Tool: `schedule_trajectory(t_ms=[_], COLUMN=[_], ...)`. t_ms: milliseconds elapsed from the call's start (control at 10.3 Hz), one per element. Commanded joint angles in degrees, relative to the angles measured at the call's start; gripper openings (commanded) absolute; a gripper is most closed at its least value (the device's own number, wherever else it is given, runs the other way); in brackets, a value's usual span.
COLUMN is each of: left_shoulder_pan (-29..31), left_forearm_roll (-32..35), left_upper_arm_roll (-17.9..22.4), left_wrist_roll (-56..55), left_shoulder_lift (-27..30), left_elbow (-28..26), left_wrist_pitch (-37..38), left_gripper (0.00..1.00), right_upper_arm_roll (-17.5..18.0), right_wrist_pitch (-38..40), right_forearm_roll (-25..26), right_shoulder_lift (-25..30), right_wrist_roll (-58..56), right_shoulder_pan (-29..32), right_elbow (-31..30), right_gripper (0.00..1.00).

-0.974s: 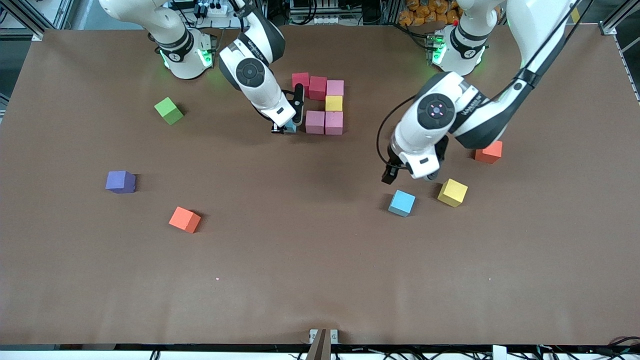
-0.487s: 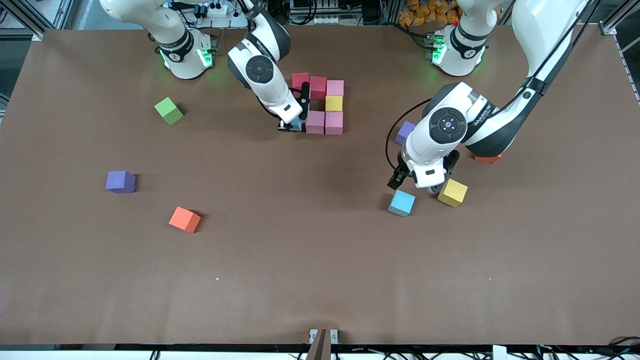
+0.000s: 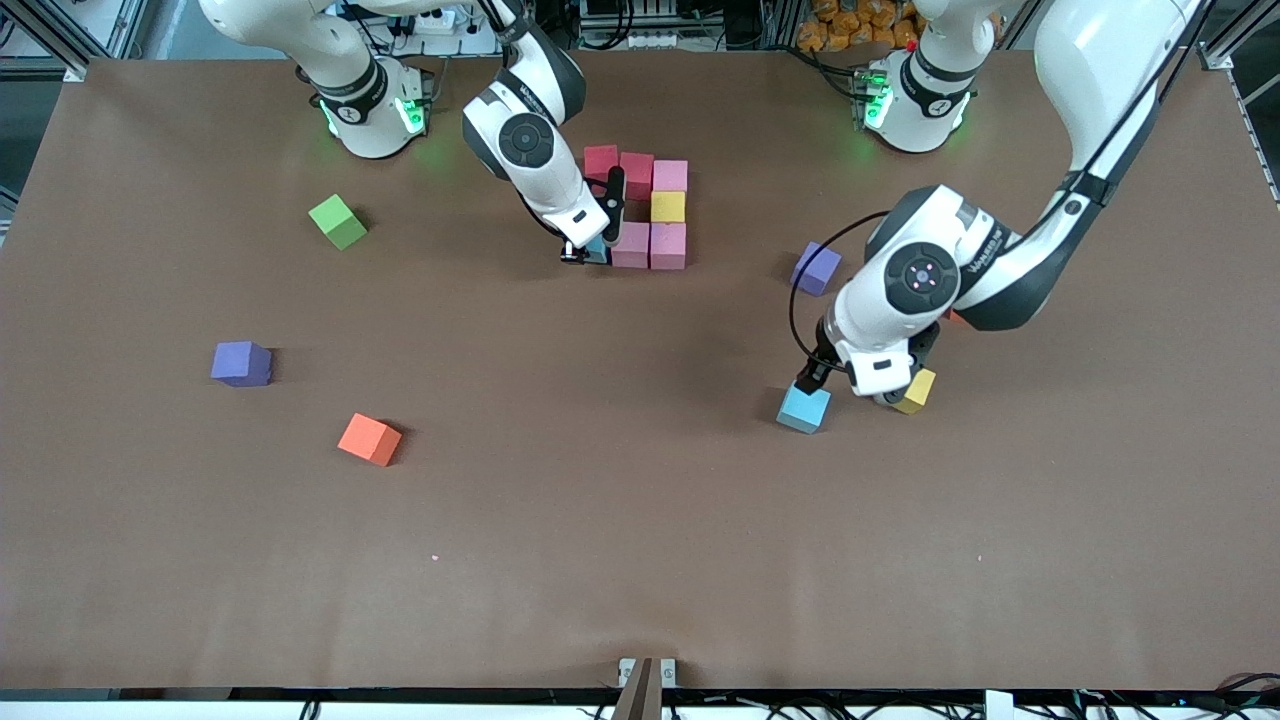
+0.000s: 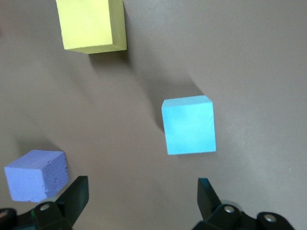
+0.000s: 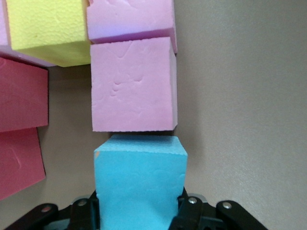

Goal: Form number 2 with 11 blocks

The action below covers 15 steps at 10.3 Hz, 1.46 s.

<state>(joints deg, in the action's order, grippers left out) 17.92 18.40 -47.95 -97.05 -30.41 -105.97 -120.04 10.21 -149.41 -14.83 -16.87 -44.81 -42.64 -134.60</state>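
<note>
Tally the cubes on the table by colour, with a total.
Red cubes: 2
Pink cubes: 3
Yellow cubes: 2
Light blue cubes: 2
Purple cubes: 2
Orange cubes: 2, one nearly hidden
Green cubes: 1
Total: 14

Table point(image 3: 640, 520): plain matte brown.
Part-built digit point(image 3: 648, 215), foam cubes: two red, three pink, one yellow; light blue cube point(image 5: 139, 184) against the pink end.
Loose cubes around the digit: lime-green point(image 3: 338, 221), purple point(image 3: 241, 363), orange point(image 3: 369, 439), lilac point(image 3: 816, 268), light blue point(image 3: 804, 408), yellow point(image 4: 91, 24).
</note>
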Motion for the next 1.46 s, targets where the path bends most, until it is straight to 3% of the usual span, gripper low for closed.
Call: schedule_trajectory(t_ms=[0,292,487,1169,1266,1363], left_shoulder_pan=[-4.4,-18.0,-21.8,-21.1,-21.1,-21.1], left_forearm_roll=[1.5,1.4,1.7,3.4,3.5,3.5], left_upper_arm_roll=[3.6,16.0,20.4,20.5,20.5,20.6], left_wrist_roll=[-4.2,-5.6,-4.8,-5.0,-5.0,-5.0], left_shoulder_lift=[-4.6,-7.8,-8.0,-9.3,-9.7,-10.0], left_elbow=[5.9,12.1,12.3,11.5,11.3,11.3], left_wrist_pitch=[0.4,0.4,0.4,-2.9,-3.8,-3.8], left_gripper=[1.00,1.00,1.00,1.00,1.00,1.00], right_upper_arm_roll=[-0.5,-0.5,-0.7,-0.9,-1.0,-1.1], right_wrist_pitch=[-1.0,-2.0,-2.0,-2.0,-2.0,-2.0], right_forearm_roll=[-0.9,-0.8,-0.5,2.3,2.3,2.3], right_shoulder_lift=[-0.8,-1.7,-2.0,-2.2,-2.2,-2.2], right_wrist_roll=[0.8,0.8,0.8,0.6,0.7,0.6], right_shoulder_pan=[-1.3,-1.9,-2.1,-2.3,-2.3,-2.3], right_elbow=[0.3,0.5,0.8,1.6,1.6,1.6], right_gripper=[0.00,0.00,0.00,0.00,0.11,0.78])
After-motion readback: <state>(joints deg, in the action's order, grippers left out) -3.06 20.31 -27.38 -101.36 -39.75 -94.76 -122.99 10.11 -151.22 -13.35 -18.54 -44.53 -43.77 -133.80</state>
